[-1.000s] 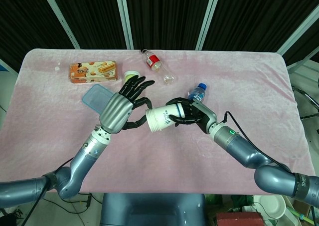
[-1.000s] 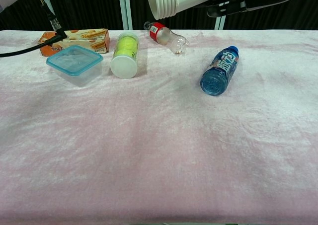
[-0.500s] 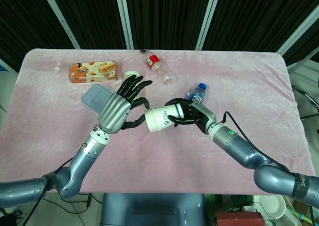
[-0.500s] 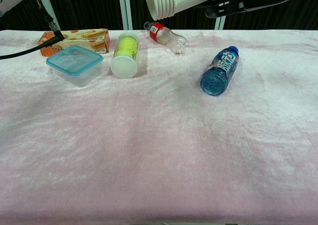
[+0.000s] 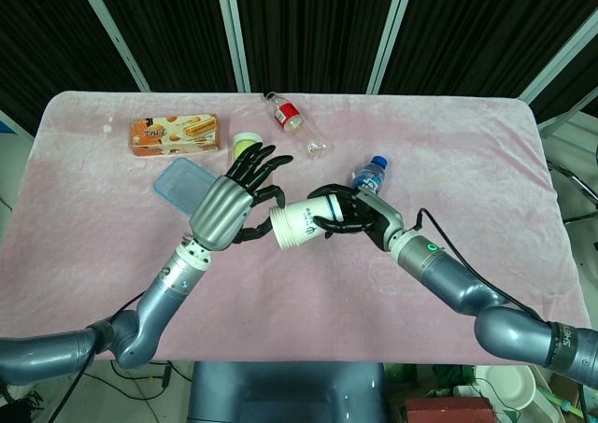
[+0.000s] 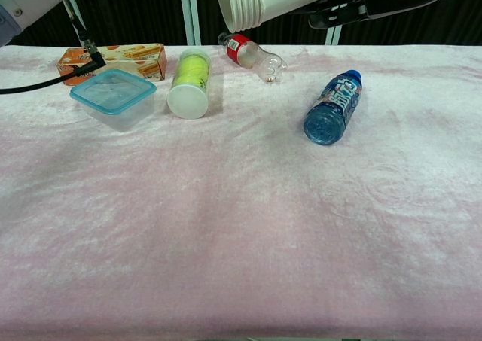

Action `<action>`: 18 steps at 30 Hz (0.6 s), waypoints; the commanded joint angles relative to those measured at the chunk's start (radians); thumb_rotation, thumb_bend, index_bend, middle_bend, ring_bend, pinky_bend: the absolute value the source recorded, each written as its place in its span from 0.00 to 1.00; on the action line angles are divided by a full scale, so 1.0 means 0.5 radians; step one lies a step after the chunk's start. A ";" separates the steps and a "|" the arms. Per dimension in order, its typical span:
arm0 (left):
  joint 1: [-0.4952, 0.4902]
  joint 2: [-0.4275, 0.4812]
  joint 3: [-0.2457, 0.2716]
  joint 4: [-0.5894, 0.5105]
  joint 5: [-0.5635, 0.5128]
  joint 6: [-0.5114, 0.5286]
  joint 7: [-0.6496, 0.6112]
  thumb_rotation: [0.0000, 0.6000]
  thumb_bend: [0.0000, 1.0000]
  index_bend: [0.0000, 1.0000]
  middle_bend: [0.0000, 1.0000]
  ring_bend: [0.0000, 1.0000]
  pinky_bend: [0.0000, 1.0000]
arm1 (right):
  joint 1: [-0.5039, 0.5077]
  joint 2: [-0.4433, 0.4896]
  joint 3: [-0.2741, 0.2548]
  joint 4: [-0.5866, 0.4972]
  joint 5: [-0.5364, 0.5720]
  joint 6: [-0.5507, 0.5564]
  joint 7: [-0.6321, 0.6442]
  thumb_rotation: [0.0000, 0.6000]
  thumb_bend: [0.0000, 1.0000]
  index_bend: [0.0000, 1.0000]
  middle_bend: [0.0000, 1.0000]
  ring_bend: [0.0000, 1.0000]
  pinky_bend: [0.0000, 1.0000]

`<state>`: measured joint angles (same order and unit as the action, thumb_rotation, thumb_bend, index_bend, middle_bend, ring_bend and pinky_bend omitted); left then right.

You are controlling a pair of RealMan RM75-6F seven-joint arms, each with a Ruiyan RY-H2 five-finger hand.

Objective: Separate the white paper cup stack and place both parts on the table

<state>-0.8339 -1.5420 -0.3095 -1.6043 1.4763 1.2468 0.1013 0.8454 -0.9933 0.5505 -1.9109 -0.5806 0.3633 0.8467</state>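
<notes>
Pink plush cloth covers the bench [image 5: 467,143], with dark curtains behind its far edge. I have the white paper cup stack [image 5: 301,223] gripped in the right robot hand [image 5: 355,216], fingers wrapped round its closed end, held in the air above the middle of the bench. Its long axis runs roughly level, side to side, with the layered rims [image 6: 235,4] facing my left. The left robot hand [image 5: 232,206] waits right at that open end, fingers spread and holding nothing that I can see, thumb just under the rim. So the next pull, as I judge it, goes along that axis: left fingers close on the outermost rim, then the hands draw apart. Toward the far-left corner lie a snack box [image 5: 174,134], a blue-lidded container [image 6: 113,96] and a tennis-ball tube [image 6: 190,83].
</notes>
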 commanded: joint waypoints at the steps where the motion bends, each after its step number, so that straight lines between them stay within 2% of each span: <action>1: -0.001 -0.011 0.006 0.012 0.006 0.012 0.007 1.00 0.52 0.59 0.17 0.00 0.01 | -0.002 0.000 0.001 0.002 0.002 -0.005 -0.006 1.00 0.44 0.59 0.51 0.57 0.52; 13: -0.018 -0.050 -0.010 0.035 -0.021 0.019 0.024 1.00 0.60 0.66 0.21 0.00 0.03 | -0.030 0.014 0.033 0.015 0.009 -0.065 -0.008 1.00 0.44 0.59 0.51 0.57 0.52; 18: -0.020 -0.061 -0.008 0.057 -0.022 0.026 0.021 1.00 0.62 0.66 0.21 0.00 0.04 | -0.040 0.028 0.030 0.013 0.004 -0.072 -0.028 1.00 0.50 0.66 0.56 0.62 0.56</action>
<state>-0.8438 -1.5723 -0.3135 -1.5762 1.4658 1.2595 0.1118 0.8261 -0.9799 0.5660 -1.9042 -0.5782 0.3285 0.8332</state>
